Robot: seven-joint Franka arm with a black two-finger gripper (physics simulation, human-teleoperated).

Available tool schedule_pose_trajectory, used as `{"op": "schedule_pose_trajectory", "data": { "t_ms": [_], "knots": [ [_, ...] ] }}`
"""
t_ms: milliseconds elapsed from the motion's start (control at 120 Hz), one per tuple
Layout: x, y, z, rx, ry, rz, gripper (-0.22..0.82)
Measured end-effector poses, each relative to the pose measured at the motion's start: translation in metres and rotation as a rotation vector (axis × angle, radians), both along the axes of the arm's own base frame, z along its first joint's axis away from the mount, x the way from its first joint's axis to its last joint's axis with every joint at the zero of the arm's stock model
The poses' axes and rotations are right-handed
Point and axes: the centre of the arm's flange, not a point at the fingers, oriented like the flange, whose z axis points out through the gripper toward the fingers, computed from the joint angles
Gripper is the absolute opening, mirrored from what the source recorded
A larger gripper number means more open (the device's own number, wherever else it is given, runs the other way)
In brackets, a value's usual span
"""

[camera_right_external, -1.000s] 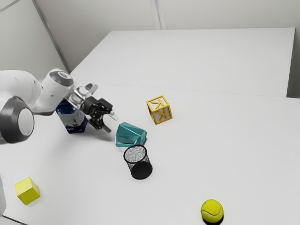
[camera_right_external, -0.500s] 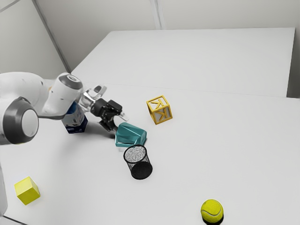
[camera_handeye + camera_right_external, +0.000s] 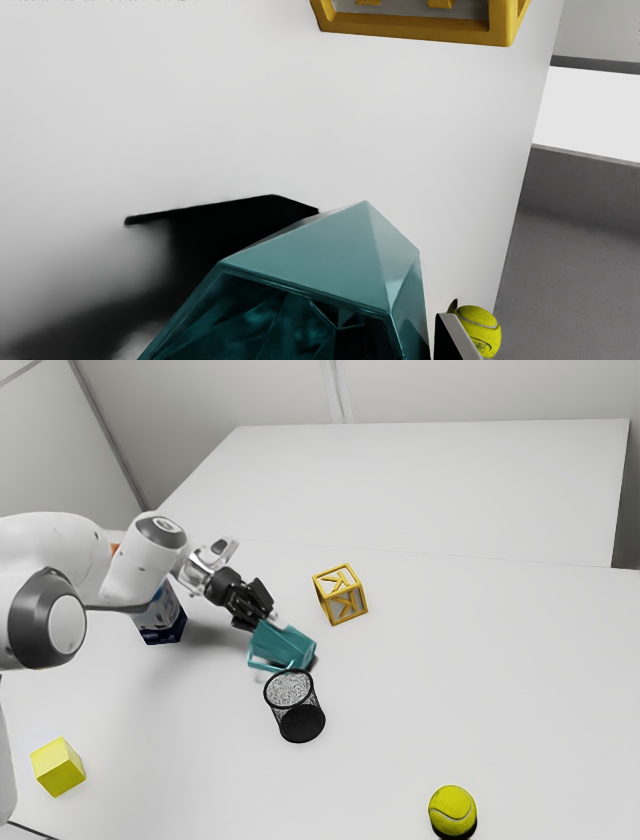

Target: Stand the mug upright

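My gripper [image 3: 268, 623] is at the tipped mug [image 3: 287, 648], at the mesh cup's [image 3: 296, 707] twelve o'clock, so reaching looks done and righting left, though I cannot tell whether the jaws are apart or clamped

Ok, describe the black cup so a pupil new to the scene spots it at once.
On the white table, find the teal mug by the gripper. The black cup is next to it, nearer the exterior camera. It is round and mesh, the mug faceted.
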Motion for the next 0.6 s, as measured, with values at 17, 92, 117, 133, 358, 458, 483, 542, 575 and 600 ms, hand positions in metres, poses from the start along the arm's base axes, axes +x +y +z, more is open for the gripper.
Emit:
{"op": "schedule_pose_trajectory", "data": {
  "t_ms": [17, 92, 117, 133, 358, 458, 483, 542, 575, 600],
  "knots": [
    [0.000, 0.000, 0.001, 0.000, 0.000, 0.000, -0.08],
    [0.000, -0.001, 0.006, 0.002, -0.005, -0.002, -0.11],
    [0.001, -0.002, 0.008, 0.002, -0.007, -0.004, -0.12],
    [0.001, -0.003, 0.009, 0.002, -0.007, -0.005, -0.13],
    [0.002, -0.007, 0.028, 0.018, -0.026, -0.013, -0.16],
    [0.001, -0.013, 0.051, 0.052, -0.056, -0.036, -0.17],
    [0.001, -0.014, 0.058, 0.067, -0.067, -0.043, -0.17],
    [-0.001, -0.017, 0.078, 0.111, -0.094, -0.069, -0.17],
    [-0.002, -0.017, 0.089, 0.143, -0.111, -0.082, -0.17],
    [-0.004, -0.018, 0.100, 0.173, -0.127, -0.096, -0.17]
  ]
}}
